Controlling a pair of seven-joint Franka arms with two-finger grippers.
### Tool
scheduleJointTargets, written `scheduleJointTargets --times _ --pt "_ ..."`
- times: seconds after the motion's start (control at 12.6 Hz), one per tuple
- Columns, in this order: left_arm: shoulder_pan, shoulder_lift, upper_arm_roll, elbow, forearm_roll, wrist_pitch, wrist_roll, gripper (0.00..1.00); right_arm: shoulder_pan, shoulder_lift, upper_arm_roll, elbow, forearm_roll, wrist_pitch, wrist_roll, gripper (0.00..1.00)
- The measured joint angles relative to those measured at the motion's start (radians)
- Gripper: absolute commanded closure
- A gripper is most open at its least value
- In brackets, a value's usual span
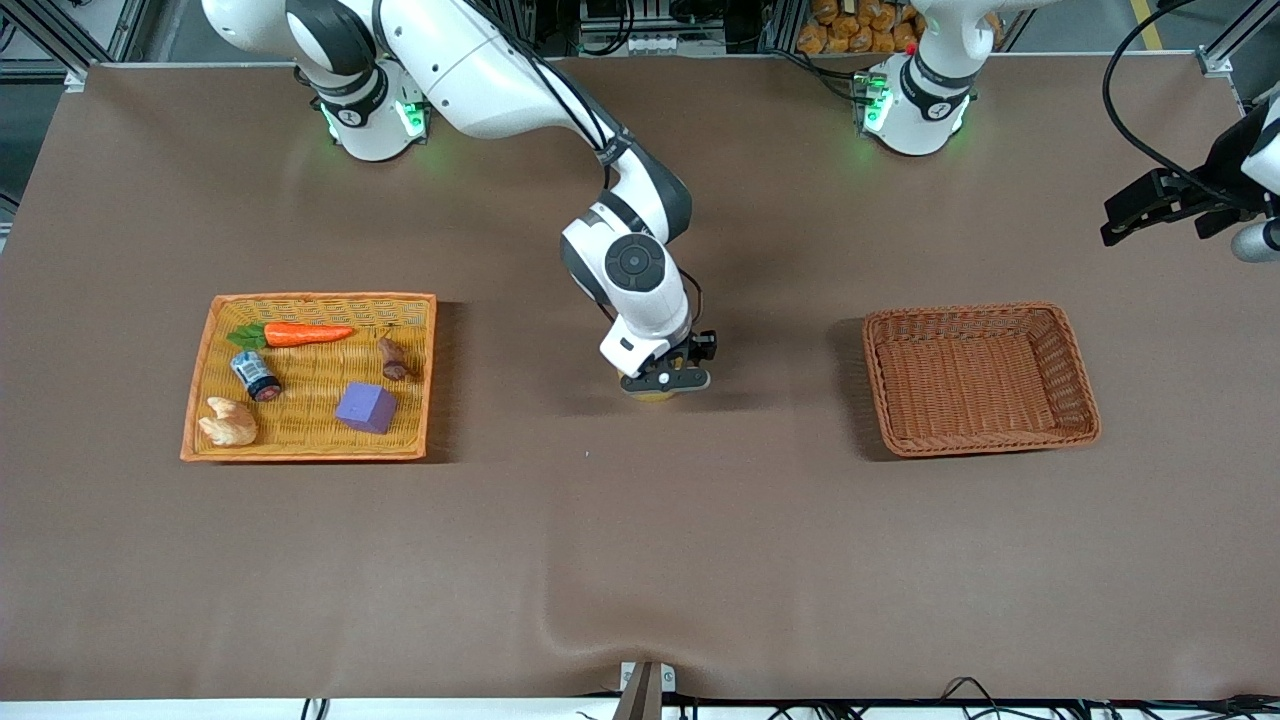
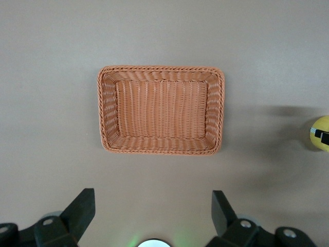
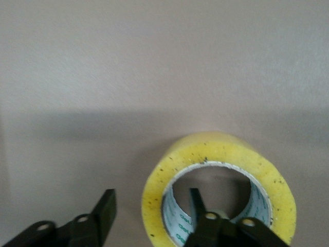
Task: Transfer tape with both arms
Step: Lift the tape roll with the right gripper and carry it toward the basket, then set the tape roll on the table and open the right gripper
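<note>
The yellow tape roll (image 3: 221, 154) lies flat on the brown table between the two baskets, mostly hidden under my right gripper in the front view (image 1: 652, 396). My right gripper (image 1: 665, 382) is low over it and open (image 3: 151, 195). One finger (image 3: 194, 203) is inside the grey-white core and the other finger (image 3: 105, 206) is outside the roll, clear of the yellow wall. My left gripper (image 1: 1125, 218) is open and empty (image 2: 152, 194), high over the table at the left arm's end, where the arm waits. The tape also shows at the edge of the left wrist view (image 2: 321, 133).
An empty brown wicker basket (image 1: 1075, 400) (image 2: 105, 110) sits toward the left arm's end. An orange tray (image 1: 310, 452) toward the right arm's end holds a purple cube (image 1: 366, 408), a carrot (image 1: 300, 333), a small can (image 1: 255, 375) and other small items.
</note>
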Motion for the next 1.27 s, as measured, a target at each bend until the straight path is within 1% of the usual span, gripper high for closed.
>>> scheduleJointTargets --times 0.16,0.24,0.4,0.56,0.8,0.88,1.03,1.11,1.27 --pt "0.0 0.0 0.0 0.0 0.0 0.001 0.0 0.0 -0.006 -0.031 -0.019 0.03 0.0 -0.02 0.0 0.0" --pt "0.0 0.0 0.0 0.0 0.0 0.002 0.0 0.0 -0.019 -0.068 -0.031 0.041 0.0 -0.07 -0.003 0.0" --pt "0.0 0.0 0.0 0.0 0.0 0.002 0.0 0.0 -0.072 -0.17 -0.051 0.051 -0.001 -0.206 -0.06 0.0" --pt "0.0 0.0 0.0 0.0 0.0 0.002 0.0 0.0 -0.155 -0.275 -0.057 0.051 0.0 -0.367 -0.124 0.0" --pt "0.0 0.0 -0.001 -0.001 0.0 0.002 0.0 0.0 -0.255 -0.396 -0.06 0.049 -0.004 -0.554 -0.153 0.0" --pt "-0.001 0.001 -0.001 -0.001 0.0 0.002 0.0 0.0 -0.288 -0.435 -0.061 0.05 -0.018 -0.614 -0.166 0.0" --pt "-0.004 0.004 -0.004 -0.001 0.0 0.002 0.0 0.0 -0.359 -0.52 -0.063 0.047 -0.098 -0.735 -0.203 0.0" --pt "-0.008 0.008 -0.008 -0.002 -0.001 0.002 0.0 0.0 -0.394 -0.565 -0.063 0.041 -0.123 -0.793 -0.248 0.0" --pt "-0.032 0.04 -0.037 -0.004 -0.025 0.024 -0.009 0.0 -0.479 -0.65 -0.064 0.009 -0.133 -0.877 -0.362 0.0"
